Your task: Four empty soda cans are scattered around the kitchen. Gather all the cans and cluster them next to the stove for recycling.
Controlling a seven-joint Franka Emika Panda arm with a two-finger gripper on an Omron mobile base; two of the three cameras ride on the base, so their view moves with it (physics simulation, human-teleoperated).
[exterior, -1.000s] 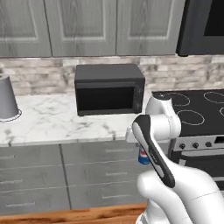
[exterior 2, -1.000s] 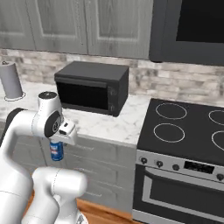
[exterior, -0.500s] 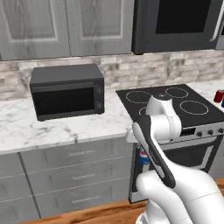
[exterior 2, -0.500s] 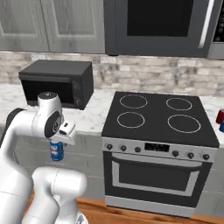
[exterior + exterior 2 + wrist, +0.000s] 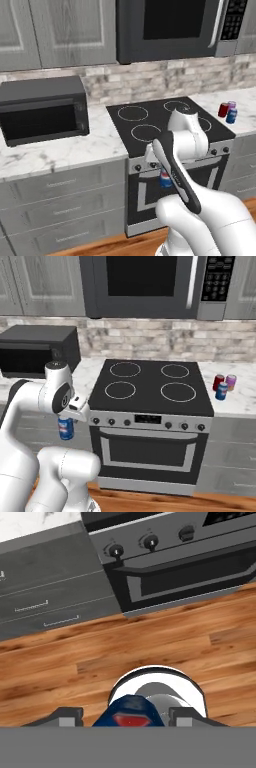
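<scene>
1. Step in hand, as I read it: carrying the last can. The gripper (image 5: 125, 716) pinches a blue soda can (image 5: 65, 428), held low in front of the grey drawers (image 5: 30, 428), left of the stove (image 5: 150, 387).
2. Stove: flat black glass top, four white rings, steel front with dark knobs.
3. Right of it, on the marble-look counter (image 5: 239, 398): red can (image 5: 218, 381), pink-purple can (image 5: 230, 381) and a second blue can (image 5: 221, 391), clustered close.
4. Next move probably calls for keeping the held can low and driving the base further right, past the front of the stove, before setting it upright beside that cluster. The cans are light, smooth cylinders, so they tip easily.
</scene>
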